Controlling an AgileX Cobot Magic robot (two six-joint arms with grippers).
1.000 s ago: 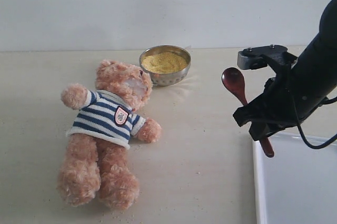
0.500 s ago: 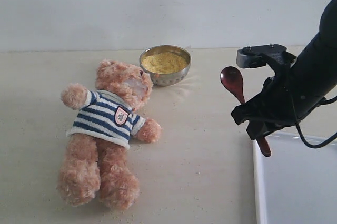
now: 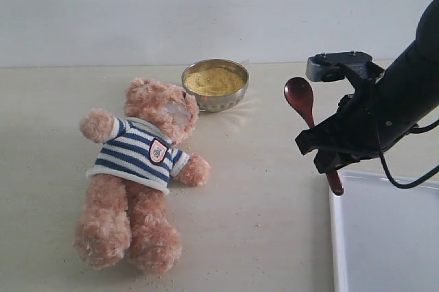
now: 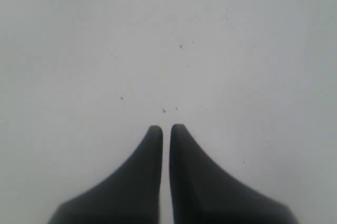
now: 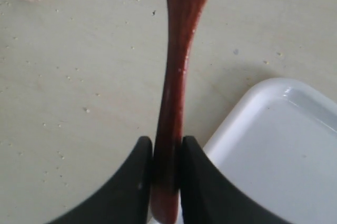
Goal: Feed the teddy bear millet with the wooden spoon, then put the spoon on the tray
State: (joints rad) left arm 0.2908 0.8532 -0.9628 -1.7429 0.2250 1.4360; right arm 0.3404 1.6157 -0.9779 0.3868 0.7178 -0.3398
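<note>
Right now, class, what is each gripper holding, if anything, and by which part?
The right gripper clamps the wooden spoon by its handle, well back from its scoop. The left gripper holds nothing.

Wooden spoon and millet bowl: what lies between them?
Only bare table between the wooden spoon and the millet, as the exterior view shows.

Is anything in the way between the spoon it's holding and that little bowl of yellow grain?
Nothing visible. The right gripper grips the wooden spoon by its handle, and only bare table lies between the spoon and the millet. The teddy bear lies farther left, off that line.
</note>
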